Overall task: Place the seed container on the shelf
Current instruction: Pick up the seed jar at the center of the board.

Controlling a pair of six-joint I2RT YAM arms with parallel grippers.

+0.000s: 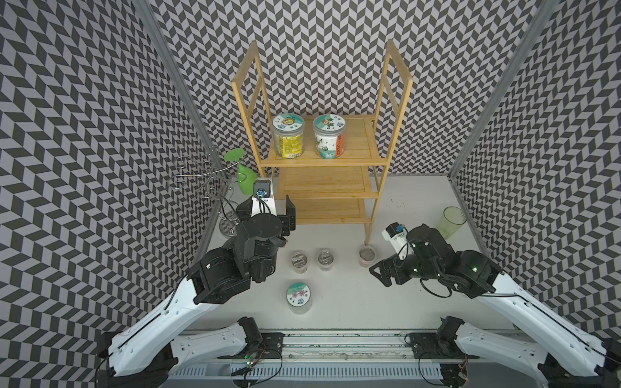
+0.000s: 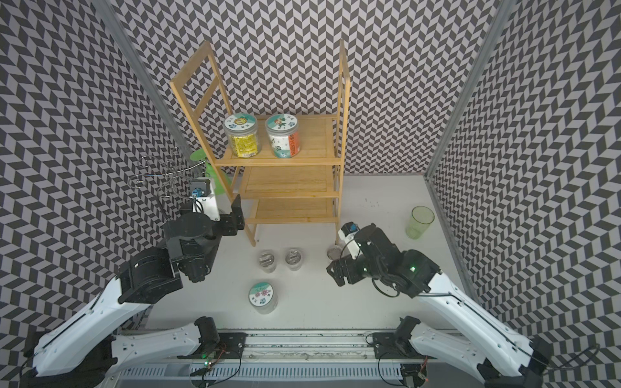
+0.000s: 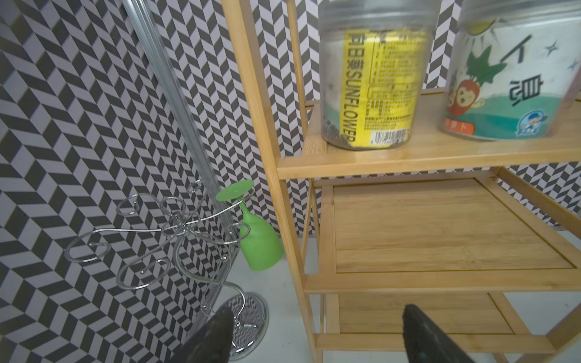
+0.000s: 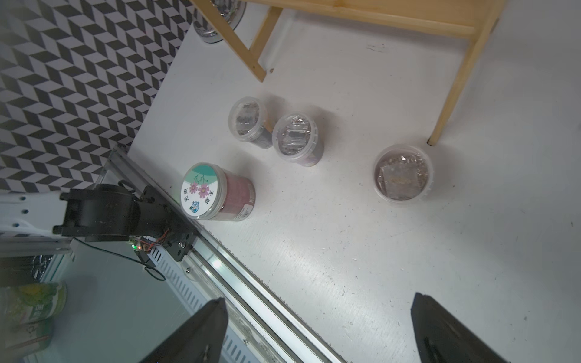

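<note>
You have the seed container, a clear plastic jar with a printed round lid and a yellow SUNFLOWER label, upright at the front left corner of the top tier of the tall light-wood shelf. Dark seeds lie at its bottom. Just beside it stands a white-and-teal-labelled clear jar. On the table before the shelf's feet, you see three small clear tubs holding foil packets, and a pink-labelled jar nearer the front edge. Your left gripper and right gripper both have their fingers spread and empty.
</note>
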